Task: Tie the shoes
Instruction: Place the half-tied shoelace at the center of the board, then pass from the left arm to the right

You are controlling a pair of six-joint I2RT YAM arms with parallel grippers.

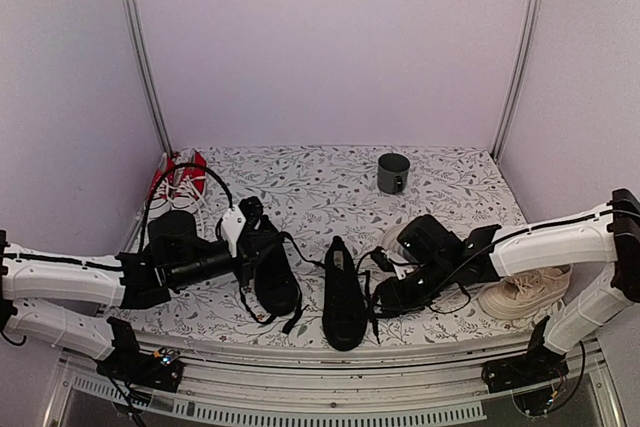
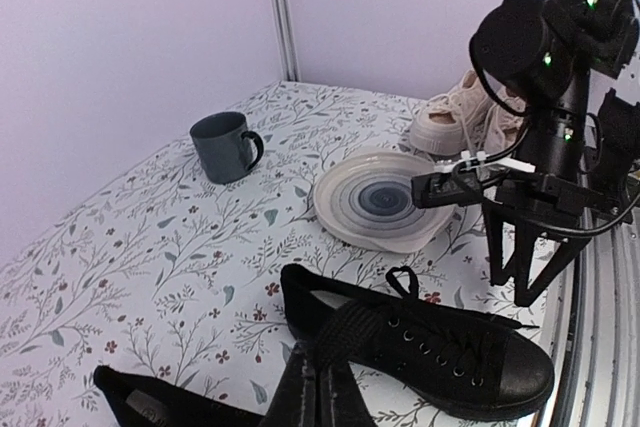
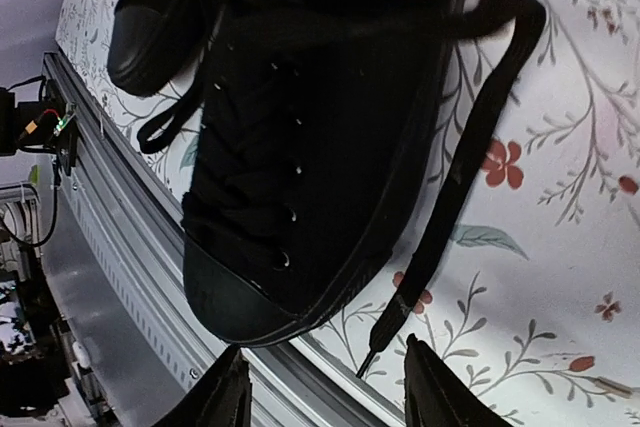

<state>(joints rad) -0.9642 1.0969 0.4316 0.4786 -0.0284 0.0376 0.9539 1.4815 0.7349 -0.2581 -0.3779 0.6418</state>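
Observation:
Two black shoes lie side by side, toes toward the near edge: one [image 1: 275,277] by my left gripper, the other [image 1: 343,299] between the arms. My left gripper [image 1: 243,239] is shut on a flat black lace [image 2: 368,332] that runs taut to the farther shoe [image 2: 450,352]. The nearer shoe [image 2: 150,409] shows at the bottom left. My right gripper [image 3: 330,395] hovers open over the table edge beside the shoe's toe [image 3: 290,167]. A loose lace [image 3: 460,167] lies on the cloth, its tip ending between the open fingers, untouched. The right gripper [image 2: 515,272] points down.
A grey mug [image 1: 393,173] stands at the back. A ringed plate [image 2: 380,199] lies behind the right gripper. Cream sneakers [image 1: 525,292] sit under the right arm, and red-and-white sneakers [image 1: 178,179] at the back left. The metal rail [image 3: 150,277] borders the near edge.

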